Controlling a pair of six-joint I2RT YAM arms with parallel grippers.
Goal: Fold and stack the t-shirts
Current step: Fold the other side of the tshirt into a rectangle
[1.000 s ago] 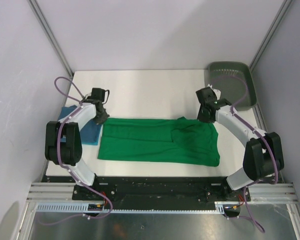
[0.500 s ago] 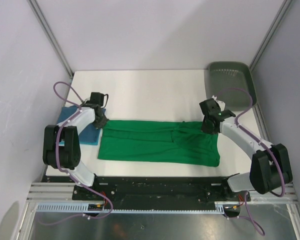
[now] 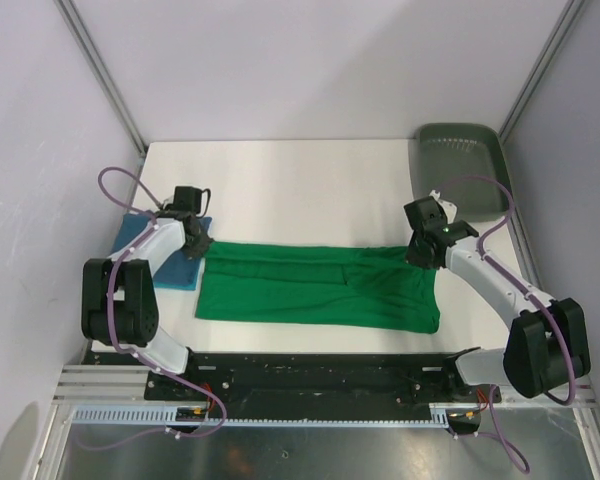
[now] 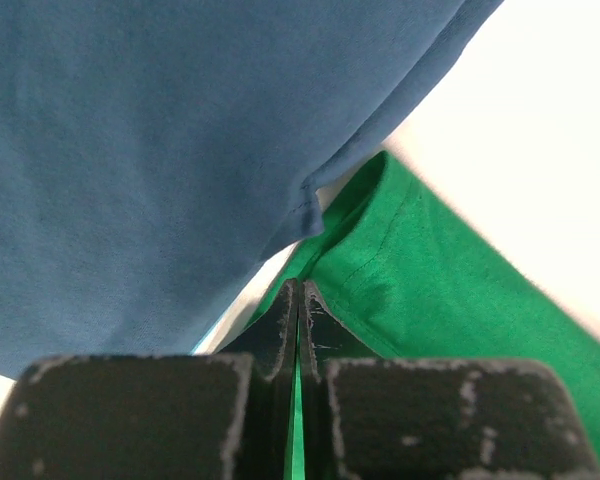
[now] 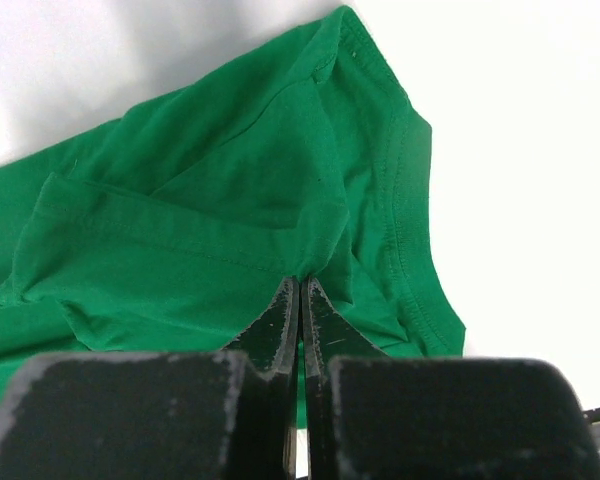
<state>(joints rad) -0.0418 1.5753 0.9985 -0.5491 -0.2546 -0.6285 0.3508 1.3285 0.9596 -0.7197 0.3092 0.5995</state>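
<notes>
Pinches at both ends: the left gripper (image 3: 197, 245) has its fingers pressed together with a sliver of green cloth between them. The right gripper (image 3: 421, 251) is clamped on a bunched fold of the same green t-shirt (image 3: 320, 290).

The shirt lies flat on the table (image 3: 300, 185) as a long band, its long axis running straight from one gripper to the other. Each arm holds the far corner on its own side, so neither is better placed. Nearly all the cloth spreads on the near side of both grippers, toward the bases. That looks like the relation that counts, because any fold means carrying this far edge nearward, both wrists moving together.

The teal blue t-shirt (image 3: 138, 238) sits folded just outboard of the left gripper, its hem nearly touching the green corner. The tray (image 3: 458, 127) stands well beyond the right gripper. Both arms reach forward with elbows out, wrists tipped down and low to the surface.
</notes>
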